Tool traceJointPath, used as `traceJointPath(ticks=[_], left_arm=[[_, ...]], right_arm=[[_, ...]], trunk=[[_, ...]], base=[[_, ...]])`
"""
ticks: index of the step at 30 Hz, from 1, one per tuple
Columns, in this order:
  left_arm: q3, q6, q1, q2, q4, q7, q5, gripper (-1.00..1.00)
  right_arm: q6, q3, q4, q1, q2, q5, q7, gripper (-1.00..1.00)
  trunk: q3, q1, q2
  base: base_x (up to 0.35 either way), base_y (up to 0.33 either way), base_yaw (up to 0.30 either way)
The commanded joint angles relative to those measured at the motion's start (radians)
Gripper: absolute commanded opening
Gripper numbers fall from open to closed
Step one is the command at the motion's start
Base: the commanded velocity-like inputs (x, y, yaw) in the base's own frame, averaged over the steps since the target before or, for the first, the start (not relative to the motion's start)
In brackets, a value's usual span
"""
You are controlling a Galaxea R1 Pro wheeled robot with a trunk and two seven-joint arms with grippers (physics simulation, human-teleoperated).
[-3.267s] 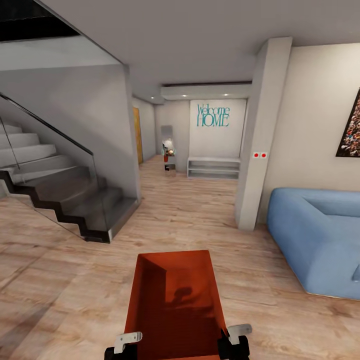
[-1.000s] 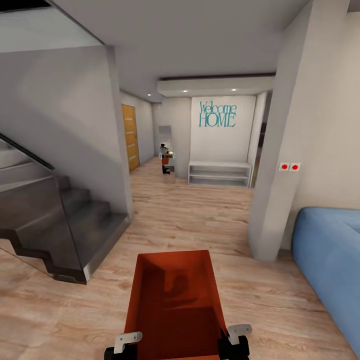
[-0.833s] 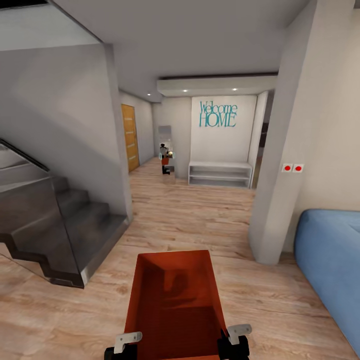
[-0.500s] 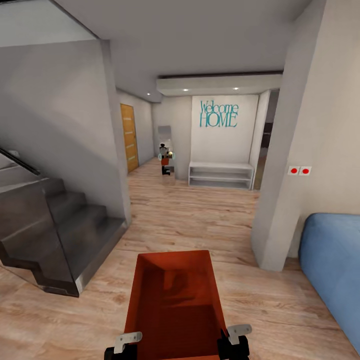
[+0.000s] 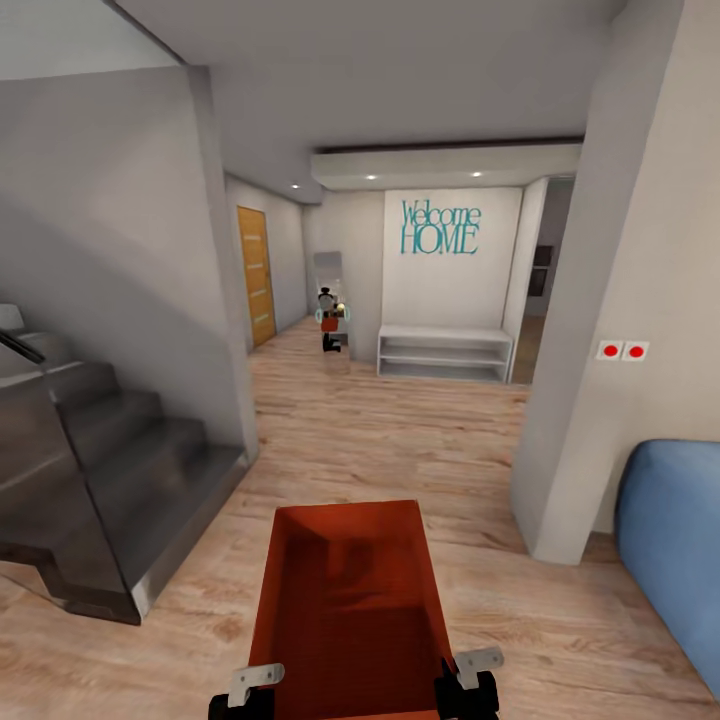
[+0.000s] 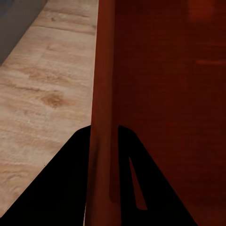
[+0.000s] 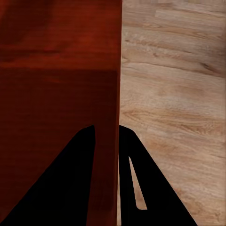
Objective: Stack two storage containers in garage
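The storage container [image 5: 350,610] sits low in the centre of the head view, carried out in front of the robot above the light wood plank floor [image 5: 400,440]. The left hand [image 5: 255,685] is clenched on its left wall and the right hand [image 5: 478,668] on its right wall. Each wrist view shows the two dark fingers [image 6: 70,188] pinching a thin orange-red wall [image 6: 106,117] between them, the right-hand fingers [image 7: 66,188] likewise straddling the other wall [image 7: 117,117].

The container is open-topped and looks empty; only shadow lies on its bottom.

The main risk, as I judge it, is the grip: each hand holds only a thin plain wall near the rim, so a jolt or a sharp turn of the base could let the container tilt or slip out. The route ahead narrows between the dark staircase [image 5: 110,480] at the left and the white pillar [image 5: 590,380] at the right, with the blue sofa [image 5: 670,540] at the lower right; a wide swing could knock the box against any of these. The orange-wood door [image 5: 255,275] stands further along at the left of the hallway.
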Motion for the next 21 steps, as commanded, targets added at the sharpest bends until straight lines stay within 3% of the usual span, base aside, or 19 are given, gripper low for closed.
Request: traceJointPath(ticks=[1,21], left_arm=[[-0.016,-0.006,-0.001,0.002,0.001,0.014,0.015,-1.0],[-0.017,-0.006,-0.001,0.002,0.001,0.013,0.014,-1.0]], right_arm=[[-0.001,0.005,0.0,-0.002,0.0,0.01,-0.011,-1.0],[-0.001,0.005,0.0,-0.002,-0.001,0.01,-0.011,-1.0]], trunk=[[-0.001,0.001,-0.001],[-0.001,0.001,-0.001]], base=[[0.336,0.0,0.0],[0.336,0.0,0.0]])
